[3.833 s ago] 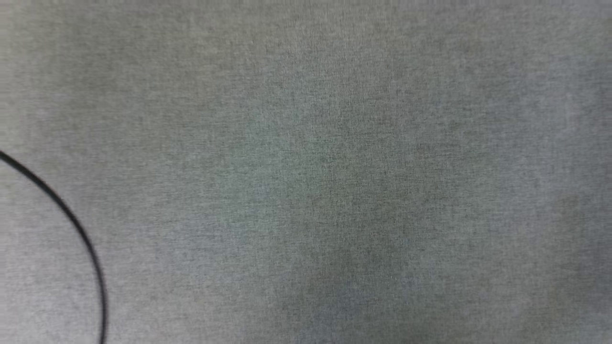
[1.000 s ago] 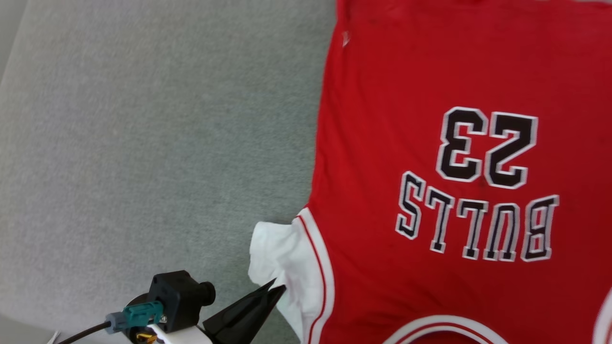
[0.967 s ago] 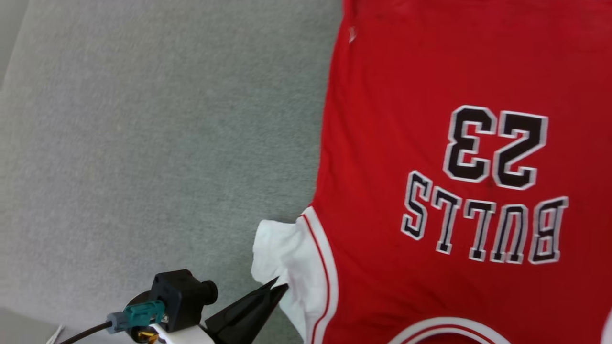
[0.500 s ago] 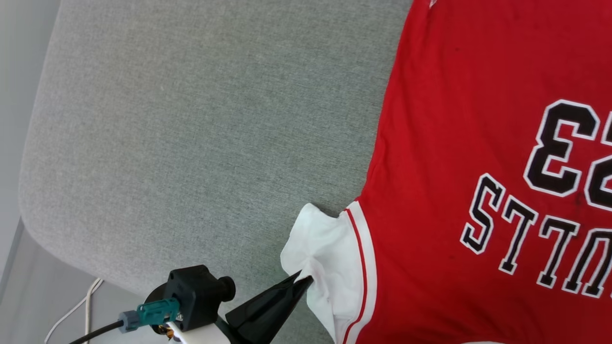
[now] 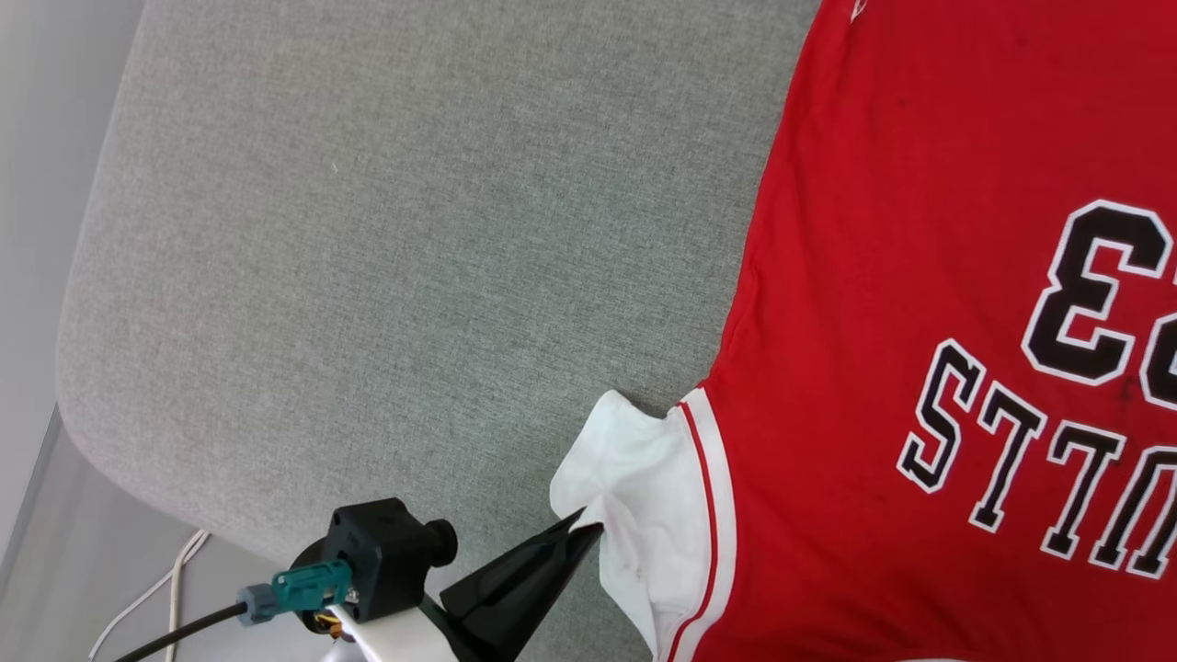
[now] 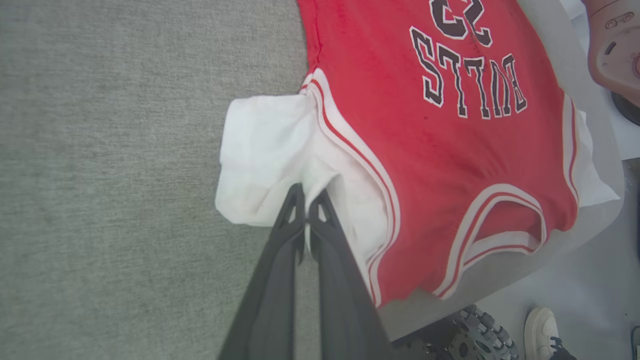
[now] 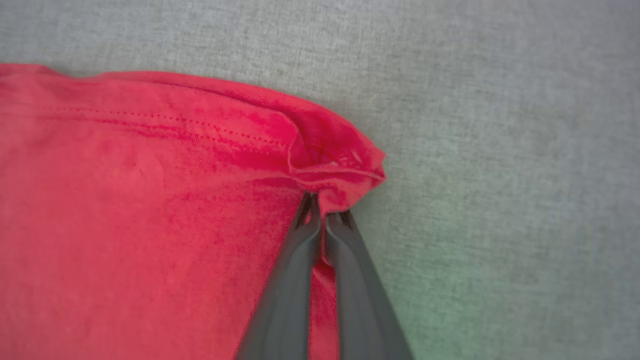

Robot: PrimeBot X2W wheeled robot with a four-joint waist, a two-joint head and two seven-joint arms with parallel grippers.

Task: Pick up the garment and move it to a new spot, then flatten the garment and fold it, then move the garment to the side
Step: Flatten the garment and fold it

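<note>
You see a red garment (image 5: 874, 230) with a white sleeve (image 5: 634, 478), black white-outlined lettering (image 5: 998, 478), and a heathered grey cushion (image 5: 368, 276)

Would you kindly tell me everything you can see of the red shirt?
The shirt is red knit with white short sleeves, striped trim and black, white-edged lettering and number. It lies spread, print up, on the gray surface. The left end effector is shut on a rumpled white sleeve; the right end effector is shut on a bunched red hem corner.

We find the grey cushion (image 5: 368, 230) bare from its rounded corner to the garment (image 5: 919, 276); beyond the edge, a white cable (image 5: 147, 598) and a shoe (image 6: 542, 325) occupy the floor (image 5: 55, 552).
</note>
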